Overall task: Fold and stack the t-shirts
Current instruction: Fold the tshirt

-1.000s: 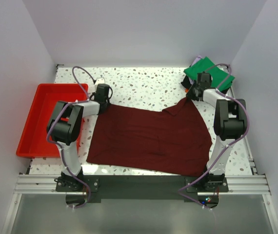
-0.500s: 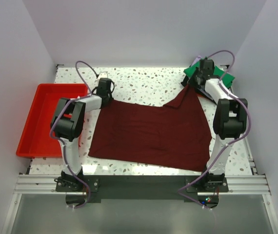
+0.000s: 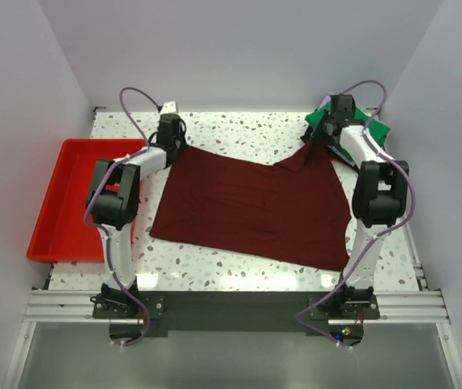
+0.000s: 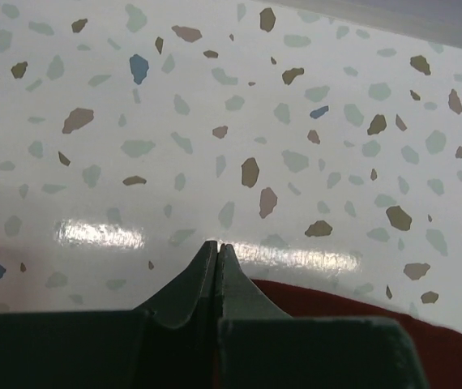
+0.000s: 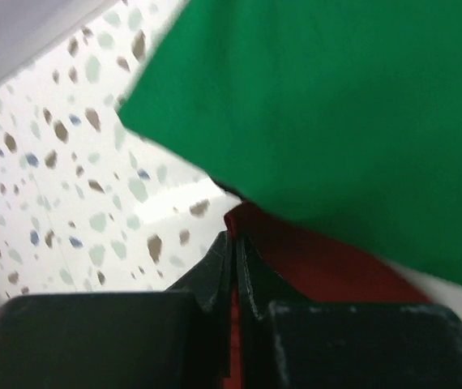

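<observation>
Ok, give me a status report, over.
Left gripper and right gripper shut on maroon shirt, far corners. Shirt spread, unfolded. Green folded shirt crowds right gripper.

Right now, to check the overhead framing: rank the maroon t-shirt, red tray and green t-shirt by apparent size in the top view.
1. maroon t-shirt
2. red tray
3. green t-shirt, partly hidden

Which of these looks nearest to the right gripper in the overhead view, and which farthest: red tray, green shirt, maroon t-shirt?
1. maroon t-shirt: its far corner is pinched in the right gripper.
2. green folded shirt: just beyond, in the far right corner.
3. red tray: across the table, on the left.
</observation>
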